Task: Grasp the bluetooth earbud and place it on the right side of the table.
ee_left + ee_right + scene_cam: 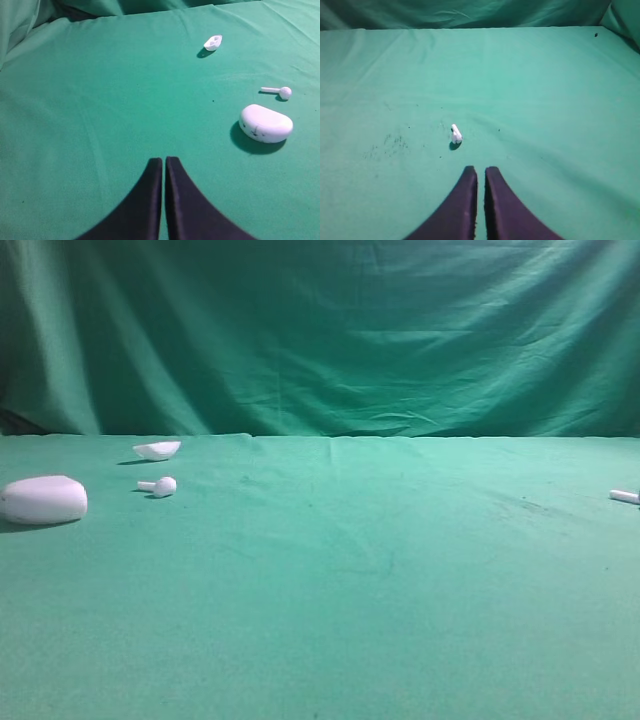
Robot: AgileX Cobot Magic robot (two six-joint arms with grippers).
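The earbud (pixel 455 134) is lying on the table (pixel 545 100) at its right side, showing at the right edge of the high view (pixel 624 496), just ahead of the right gripper (pixel 480 172), whose jaws are standing nearly closed on nothing. The left gripper (pixel 163 162) is hovering with jaws closed and empty, the case (pixel 265 123), twin earbud (pixel 278 91) and lid (pixel 213 42) lying apart to its front right
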